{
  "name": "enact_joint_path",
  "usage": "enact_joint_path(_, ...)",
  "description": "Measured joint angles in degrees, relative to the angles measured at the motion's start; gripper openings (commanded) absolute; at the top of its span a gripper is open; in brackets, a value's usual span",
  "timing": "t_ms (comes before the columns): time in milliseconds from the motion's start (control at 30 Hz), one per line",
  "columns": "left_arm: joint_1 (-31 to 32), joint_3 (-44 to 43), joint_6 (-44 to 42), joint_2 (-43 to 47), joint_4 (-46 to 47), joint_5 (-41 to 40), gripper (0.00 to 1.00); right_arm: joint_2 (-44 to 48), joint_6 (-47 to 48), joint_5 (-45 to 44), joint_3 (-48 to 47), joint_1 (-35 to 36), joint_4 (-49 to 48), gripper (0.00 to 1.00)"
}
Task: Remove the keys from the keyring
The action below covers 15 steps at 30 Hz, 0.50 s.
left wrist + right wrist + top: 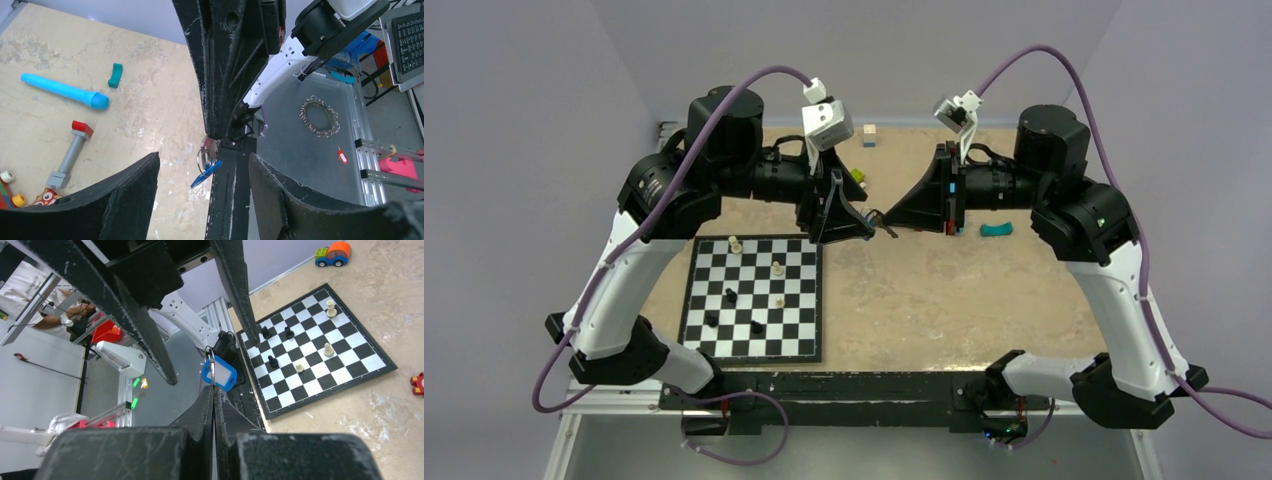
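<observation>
My top camera looks steeply down from behind the near edge, at 6 o'clock, over the whole table [944, 300], while my two wrist cameras face each other at close range, both catching the keyring [218, 374] near frame centre.

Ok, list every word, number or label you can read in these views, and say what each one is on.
No text here can be read.
Keyboard: the markings on its keys are too small to read.
White shirt: it has a dark print, too blurred to read.
Keyring: the pale centre of its blue tag looks blank.
</observation>
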<state>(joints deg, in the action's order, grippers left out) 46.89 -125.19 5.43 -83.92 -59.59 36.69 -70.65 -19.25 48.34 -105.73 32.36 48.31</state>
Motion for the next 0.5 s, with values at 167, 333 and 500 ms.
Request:
enact_joint_path(167, 0.0, -0.3, 0.5, -0.4, 0.4, 0.2, 0.60, 0.6, 0.3, 0.9, 0.3, 0.0, -0.3, 0.00)
enact_joint_path(333, 0.0, -0.6, 1.8, -0.6, 1.0, 0.9, 0.44, 0.6, 0.9, 0.9, 0.3, 0.2, -0.4, 0.00)
enact_joint_path(500, 0.0, -0.6, 2.6, -0.8, 1.4, 1.0, 0.31, 0.6, 1.2, 0.9, 0.3, 0.2, -0.6, 0.00)
